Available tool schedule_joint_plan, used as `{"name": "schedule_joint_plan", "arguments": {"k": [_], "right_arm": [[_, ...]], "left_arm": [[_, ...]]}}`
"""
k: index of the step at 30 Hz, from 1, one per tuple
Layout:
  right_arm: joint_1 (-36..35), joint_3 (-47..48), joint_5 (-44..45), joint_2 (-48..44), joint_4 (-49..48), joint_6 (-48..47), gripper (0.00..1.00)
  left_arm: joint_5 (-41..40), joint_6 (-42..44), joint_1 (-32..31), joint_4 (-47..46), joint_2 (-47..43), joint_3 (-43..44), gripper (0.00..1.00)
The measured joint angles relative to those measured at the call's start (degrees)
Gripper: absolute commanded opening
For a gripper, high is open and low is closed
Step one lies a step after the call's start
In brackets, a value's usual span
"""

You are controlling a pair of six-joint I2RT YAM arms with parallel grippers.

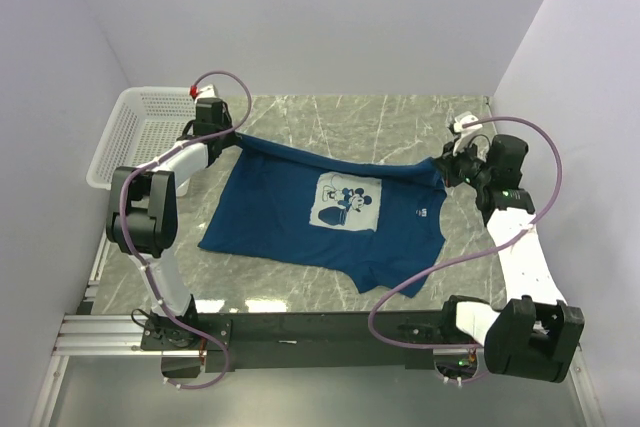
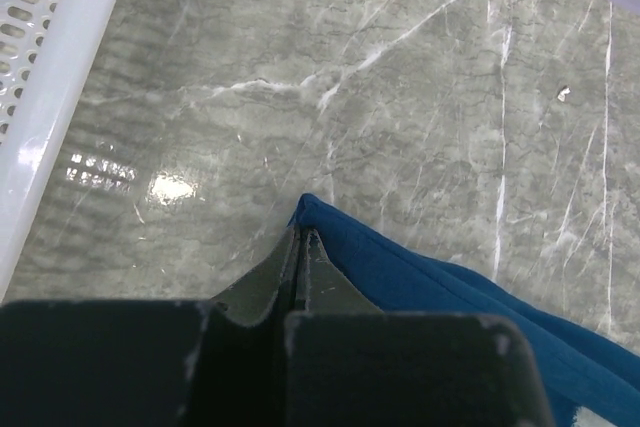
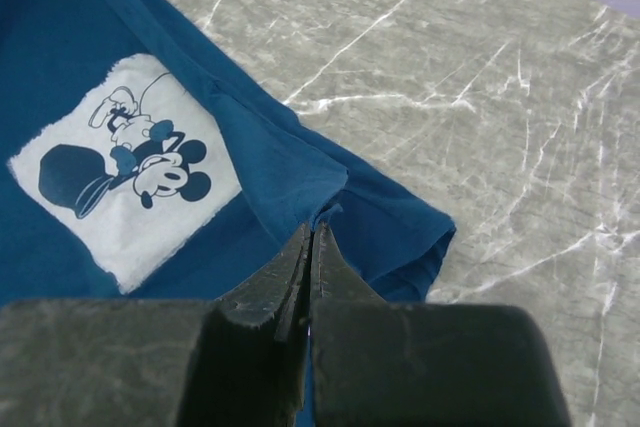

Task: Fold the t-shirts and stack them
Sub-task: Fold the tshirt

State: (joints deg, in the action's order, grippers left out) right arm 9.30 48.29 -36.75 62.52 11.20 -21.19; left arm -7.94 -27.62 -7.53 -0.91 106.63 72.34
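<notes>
A dark navy-blue t-shirt (image 1: 300, 222) with a pale square cartoon print (image 1: 348, 203) is spread over the middle of the marble table, its far edge pulled taut between both arms. My left gripper (image 1: 237, 136) is shut on the shirt's far left corner (image 2: 312, 209), next to the basket. My right gripper (image 1: 445, 162) is shut on a pinch of the shirt's cloth (image 3: 330, 209) at its far right, with the print (image 3: 125, 172) to the left and a sleeve (image 3: 415, 237) to the right. A small white mark (image 1: 422, 212) shows near the neckline.
A white plastic mesh basket (image 1: 125, 137) stands at the back left, its rim (image 2: 45, 97) close beside the left gripper. Grey marble tabletop (image 1: 350, 117) lies behind the shirt. Purple cables loop from both arms. The black base rail (image 1: 320, 329) runs along the near edge.
</notes>
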Motion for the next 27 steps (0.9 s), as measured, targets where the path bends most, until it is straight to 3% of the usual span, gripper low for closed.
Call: {"name": "schedule_joint_plan", "arguments": {"k": [27], "right_arm": [[1.6,-3.7,-0.9,-4.0,2.2,-1.7,0.0]], "left_arm": [[-1.4,0.5,0.0,0.3,-1.2,-3.7,0.0]]}}
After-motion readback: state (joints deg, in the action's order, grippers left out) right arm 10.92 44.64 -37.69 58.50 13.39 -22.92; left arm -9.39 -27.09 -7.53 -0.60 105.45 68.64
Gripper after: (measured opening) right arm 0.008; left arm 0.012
